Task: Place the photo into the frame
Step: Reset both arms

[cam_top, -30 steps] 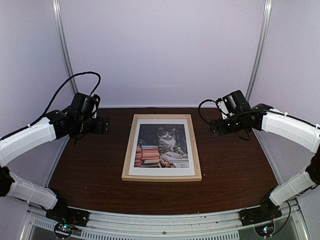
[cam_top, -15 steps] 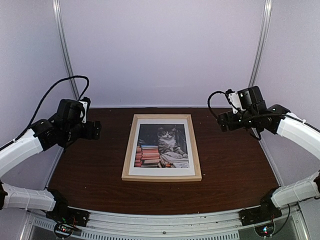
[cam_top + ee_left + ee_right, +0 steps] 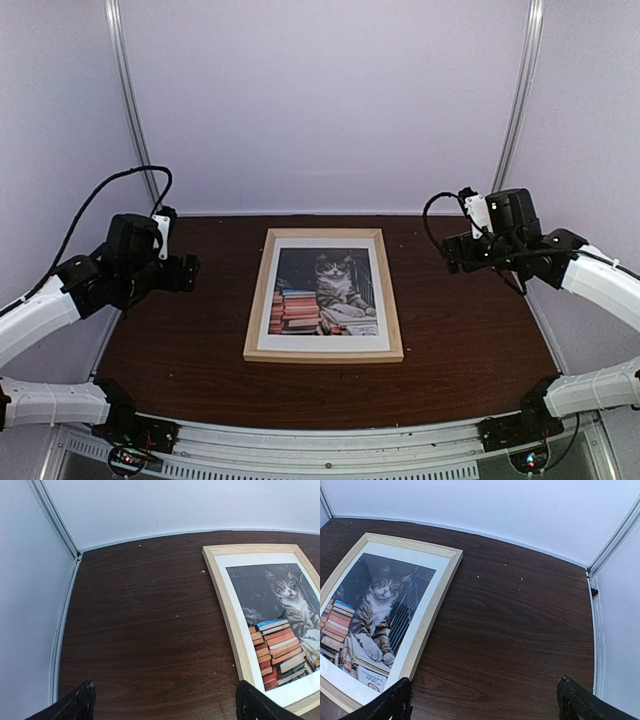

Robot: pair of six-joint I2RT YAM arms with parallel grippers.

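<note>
The light wood frame (image 3: pixel 255 300) lies flat in the middle of the dark table, and the cat photo (image 3: pixel 324 291) sits inside it within a white border. The left wrist view has the frame (image 3: pixel 227 607) and photo (image 3: pixel 280 615) at its right; the right wrist view has the frame (image 3: pixel 432 615) and photo (image 3: pixel 375 605) at its left. My left gripper (image 3: pixel 196 270) hovers left of the frame, open and empty, its fingertips (image 3: pixel 80 702) wide apart. My right gripper (image 3: pixel 450 252) hovers right of the frame, open and empty too, fingertips (image 3: pixel 572 700) spread.
The dark wooden table (image 3: pixel 180 340) is enclosed by white walls with metal corner posts (image 3: pixel 130 100) at the back left and back right. Small crumbs (image 3: pixel 477 576) dot the wood on both sides of the frame.
Both arms have drawn outward and back from the frame, the left one to the left, the right one to the right. Frame and photo have not moved.
</note>
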